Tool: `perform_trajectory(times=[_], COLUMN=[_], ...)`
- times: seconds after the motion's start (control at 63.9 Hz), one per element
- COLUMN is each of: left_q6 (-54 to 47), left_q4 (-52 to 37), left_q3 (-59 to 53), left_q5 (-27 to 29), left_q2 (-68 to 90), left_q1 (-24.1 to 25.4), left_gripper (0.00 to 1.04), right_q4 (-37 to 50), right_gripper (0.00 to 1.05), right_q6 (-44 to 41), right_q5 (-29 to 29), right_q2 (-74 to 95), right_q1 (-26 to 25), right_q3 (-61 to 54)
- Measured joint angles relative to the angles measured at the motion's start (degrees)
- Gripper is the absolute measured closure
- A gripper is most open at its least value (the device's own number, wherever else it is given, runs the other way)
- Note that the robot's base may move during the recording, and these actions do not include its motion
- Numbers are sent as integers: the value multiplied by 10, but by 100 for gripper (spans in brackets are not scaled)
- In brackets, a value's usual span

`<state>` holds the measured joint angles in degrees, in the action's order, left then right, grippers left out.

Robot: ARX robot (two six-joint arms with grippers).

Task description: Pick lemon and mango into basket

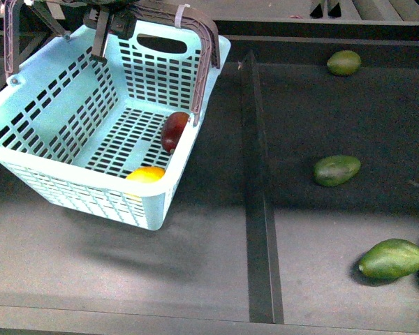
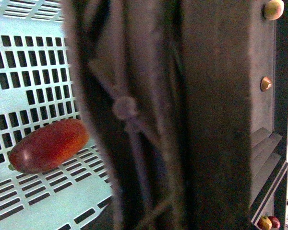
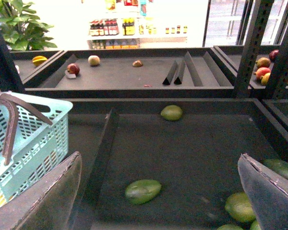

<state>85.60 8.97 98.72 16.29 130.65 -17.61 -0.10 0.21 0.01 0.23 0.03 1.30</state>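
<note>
A light aqua plastic basket with slotted walls (image 1: 56, 118) and brown handles (image 1: 206, 42) holds a dark red oval mango (image 1: 173, 130) and a yellow-orange lemon (image 1: 146, 174); green oval fruits (image 1: 336, 169) lie on the dark grey shelf (image 1: 321, 230).

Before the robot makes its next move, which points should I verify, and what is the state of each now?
1. Mango inside the basket: ok, it lies on the slotted floor.
2. Lemon inside the basket: ok, it sits against the near wall.
3. Left gripper on the brown handles: ok, the left wrist view shows a blurred handle right at the jaws.
4. Right gripper free: ok, open and holding nothing.
5. Basket level: not ok, it looks tilted, its shadow lying apart on the shelf.
6. Green fruits outside the basket: ok, they lie beyond the divider.
</note>
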Motion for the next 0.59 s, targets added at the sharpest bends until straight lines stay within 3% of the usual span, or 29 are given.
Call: perform_trajectory(times=[0.188,0.344,0.454,0.594], left_q6=[-4,-10,-82,-123], left_q4=[-20,-33,37,47], left_q3=[-55,-168,-228,-235], left_q5=[23,80,166,170], left_q2=[-58,-183,-268,-283], left_q1=[5,14,6,-3], left_gripper=[37,6,7,7], right_q4=[0,0,0,0], right_gripper=[9,9,9,9], right_q6=[0,0,0,0], right_q5=[0,0,0,0], right_q2=[0,0,0,0], right_q1=[0,0,0,0], right_q3=[0,0,0,0])
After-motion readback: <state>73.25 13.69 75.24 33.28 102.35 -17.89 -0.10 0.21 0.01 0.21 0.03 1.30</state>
